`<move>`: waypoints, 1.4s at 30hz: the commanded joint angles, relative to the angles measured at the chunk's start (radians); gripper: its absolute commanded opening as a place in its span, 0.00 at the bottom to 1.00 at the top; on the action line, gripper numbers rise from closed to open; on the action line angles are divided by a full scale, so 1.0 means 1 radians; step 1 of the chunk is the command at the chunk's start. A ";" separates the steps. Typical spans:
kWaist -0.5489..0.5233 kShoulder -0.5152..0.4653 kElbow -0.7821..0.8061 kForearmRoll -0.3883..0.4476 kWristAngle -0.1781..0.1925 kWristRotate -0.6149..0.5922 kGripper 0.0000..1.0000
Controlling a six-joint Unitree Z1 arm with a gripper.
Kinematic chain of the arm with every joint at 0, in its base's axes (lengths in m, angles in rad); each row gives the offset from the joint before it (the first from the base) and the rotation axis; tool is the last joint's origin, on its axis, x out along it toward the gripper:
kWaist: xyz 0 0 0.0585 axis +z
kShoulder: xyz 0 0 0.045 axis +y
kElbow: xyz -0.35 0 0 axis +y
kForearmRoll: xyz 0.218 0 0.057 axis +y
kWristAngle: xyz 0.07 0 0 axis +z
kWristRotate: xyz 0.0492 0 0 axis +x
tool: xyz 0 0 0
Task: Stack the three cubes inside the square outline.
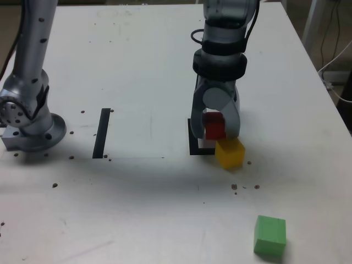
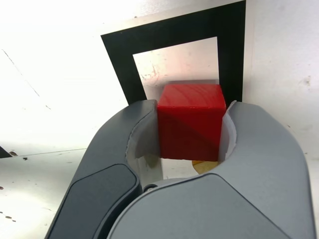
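My gripper [image 1: 215,130] is shut on the red cube [image 1: 214,126], which the wrist view shows gripped between both jaws [image 2: 190,122]. It hangs just above the black square outline [image 1: 193,144], whose white centre [image 2: 177,62] lies right beyond the cube in the wrist view. The yellow cube [image 1: 230,153] rests on the table touching the outline's near right corner in the exterior view. The green cube [image 1: 270,235] sits alone near the front edge, toward the exterior view's right.
The arm's base [image 1: 30,118] stands at the exterior view's left. A single black stripe [image 1: 102,132] lies between the base and the outline. Small dark specks dot the white table [image 1: 148,203]. Cables hang off the table's right side.
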 commanded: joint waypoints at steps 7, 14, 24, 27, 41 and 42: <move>0.002 0.017 0.020 -0.001 0.001 -0.017 0.29; 0.006 -0.005 0.025 0.010 0.015 -0.037 0.30; 0.007 -0.072 0.038 0.023 0.068 -0.078 0.29; 0.007 -0.071 0.044 0.022 0.068 -0.078 0.29; 0.010 -0.023 0.064 -0.006 0.055 -0.078 0.29; 0.010 -0.020 0.064 -0.008 0.055 -0.078 0.29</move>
